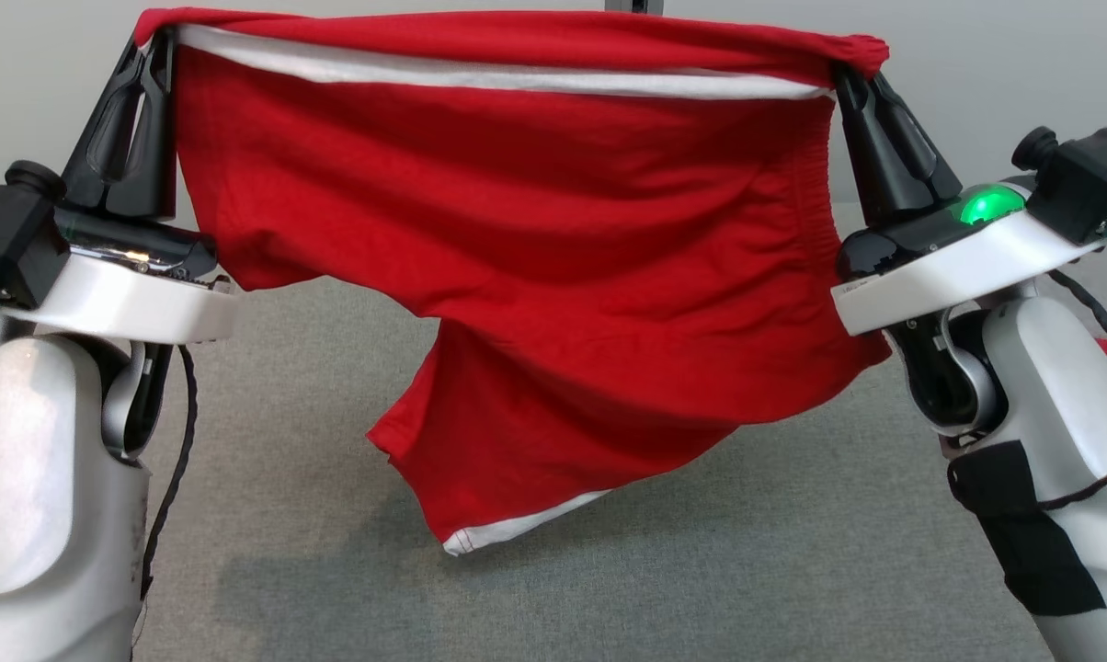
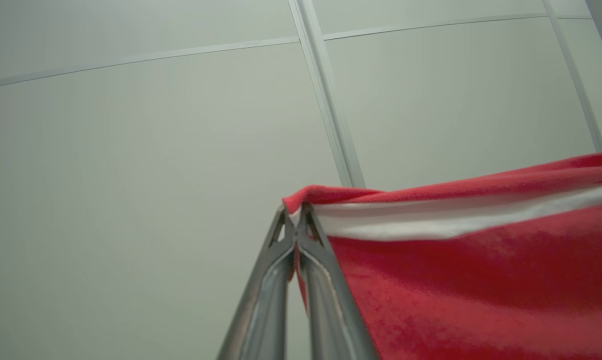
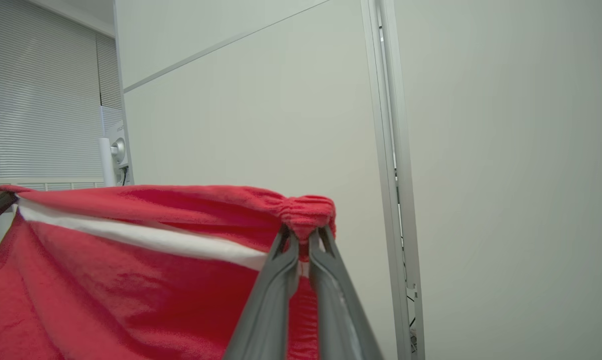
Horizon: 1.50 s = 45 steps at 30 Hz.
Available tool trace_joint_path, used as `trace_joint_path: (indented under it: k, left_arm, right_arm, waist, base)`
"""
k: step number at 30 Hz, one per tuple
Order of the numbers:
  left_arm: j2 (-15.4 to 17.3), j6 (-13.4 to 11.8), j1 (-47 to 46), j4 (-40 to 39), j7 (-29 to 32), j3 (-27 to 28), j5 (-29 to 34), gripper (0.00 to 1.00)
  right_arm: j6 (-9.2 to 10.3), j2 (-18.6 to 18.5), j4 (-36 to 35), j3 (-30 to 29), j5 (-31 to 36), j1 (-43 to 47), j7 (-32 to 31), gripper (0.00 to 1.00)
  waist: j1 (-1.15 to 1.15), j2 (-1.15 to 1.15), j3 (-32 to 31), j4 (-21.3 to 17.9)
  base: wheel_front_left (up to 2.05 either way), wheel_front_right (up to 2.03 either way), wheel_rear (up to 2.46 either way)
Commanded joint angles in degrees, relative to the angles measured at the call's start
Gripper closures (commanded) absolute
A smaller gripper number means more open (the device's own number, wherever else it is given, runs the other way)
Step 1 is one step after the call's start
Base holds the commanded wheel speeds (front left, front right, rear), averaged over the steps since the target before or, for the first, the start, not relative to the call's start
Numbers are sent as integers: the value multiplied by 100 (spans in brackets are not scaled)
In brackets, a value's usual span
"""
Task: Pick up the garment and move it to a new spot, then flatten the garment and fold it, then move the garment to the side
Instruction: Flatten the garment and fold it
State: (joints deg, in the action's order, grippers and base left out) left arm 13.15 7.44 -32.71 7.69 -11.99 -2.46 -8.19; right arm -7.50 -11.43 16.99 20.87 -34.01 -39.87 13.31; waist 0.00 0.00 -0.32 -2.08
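Red garment (image 1: 517, 230) aloft between left gripper (image 1: 154, 44) and right gripper (image 1: 850, 75), each clamped on a top corner.

Bright, even light; the garment (image 1: 553, 230) casts a faint shadow.

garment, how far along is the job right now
Done: the red garment is picked up and hangs above the grey surface. In hand: the left pincer and right pincer are each shut on an upper corner, stretching the white-striped edge between them. Left: laying it down at a new spot, flattening, folding, then moving it aside.
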Motion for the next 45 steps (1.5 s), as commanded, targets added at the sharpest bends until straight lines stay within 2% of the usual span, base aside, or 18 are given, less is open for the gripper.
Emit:
trace_joint_path:
  k: [1,7,11,14,19,23,31,38,45]
  left_arm:
    - [26,-6,-125,42,15,1,-15,100]
    - [-42,-39,-904,614,155,-258,130,100]
    - [-168,-122,-2176,1405,20,-398,290,100]
    - [-170,-215,-2915,1840,-140,-401,384,100]
    - [-253,-267,-3419,2364,-301,-416,383,100]
    - [-402,-249,-2814,2683,-317,-425,277,100]
    - [-743,-230,-714,2887,-322,-219,-36,100]
    - [-885,-279,785,2838,-324,113,-250,100]
    - [-943,-272,1807,2732,-325,335,-337,100]
  right_arm:
    - [2,-44,58,0,3,-92,-27,100]
    - [1,18,694,56,371,-960,33,100]
    - [1,57,1444,-191,848,-2192,164,100]
    - [2,21,1775,-469,1201,-2919,194,100]
    - [3,32,1887,-961,1607,-3113,192,100]
    - [3,85,2147,-864,1634,-2497,193,100]
    - [3,220,2393,-274,746,-626,195,100]
    - [6,-11,2211,313,-65,827,195,100]
    - [17,-78,2127,542,-437,1691,196,100]
  waist:
    - [0,0,166,19]
    - [0,0,1163,111]
    - [0,0,1963,251]
    - [0,0,2269,318]
    - [0,0,2460,444]
    - [0,0,2463,474]
    - [0,0,2201,335]
    - [0,0,1605,205]
    - [0,0,888,189]
  base:
    - [0,0,0]
    - [0,0,0]
    - [0,0,0]
    - [0,0,0]
    - [0,0,0]
    - [0,0,0]
    - [0,0,0]
    - [0,0,0]
    - [0,0,0]
